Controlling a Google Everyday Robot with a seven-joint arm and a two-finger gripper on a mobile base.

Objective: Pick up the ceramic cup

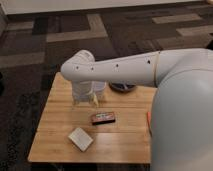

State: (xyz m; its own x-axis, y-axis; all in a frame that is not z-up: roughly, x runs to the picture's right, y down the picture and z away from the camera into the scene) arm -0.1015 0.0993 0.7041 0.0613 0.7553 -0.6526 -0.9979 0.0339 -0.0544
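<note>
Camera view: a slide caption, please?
Robot gripper poised at the ceramic cup on a wooden table, near a blue bowl.

**One of each: the count at the desk**

There is one wooden desk [60, 150]. One white robot arm [120, 70] reaches across the desk's far edge. It carries one gripper [85, 100], which hangs over the far left part of the desk. One ceramic cup [100, 89], white, stands just beside the gripper, near the far edge. One dark blue bowl [123, 88] sits at the far edge, partly under the arm. One dark flat packet [103, 118] with red on it lies near the middle. One flat white square block [80, 138] lies toward the near edge, left of middle. One orange item [148, 122] shows at the right edge, mostly hidden by the arm.
</note>
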